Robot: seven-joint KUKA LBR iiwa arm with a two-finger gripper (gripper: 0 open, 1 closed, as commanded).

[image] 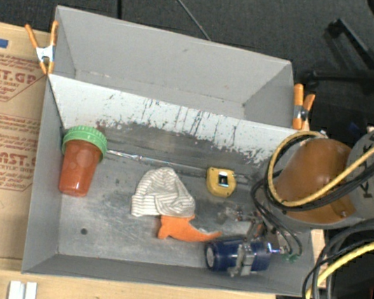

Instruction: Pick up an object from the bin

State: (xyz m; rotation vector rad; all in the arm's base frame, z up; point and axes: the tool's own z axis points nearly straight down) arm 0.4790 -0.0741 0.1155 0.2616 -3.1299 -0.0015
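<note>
We found the gripper (249,251) directly over a dark blue cylinder (224,256) lying sideways in the bin's (174,58) near right corner, long axis left to right. We could not tell its opening.

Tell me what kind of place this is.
Likely a robot lab's bin-picking station: a grey metal bin of mismatched loose things, such as a jar, cloth and tape measure, with a cabled robot arm reaching in.

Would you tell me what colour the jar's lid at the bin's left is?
The lid is green, on an orange jar, seen in the camera view.
</note>
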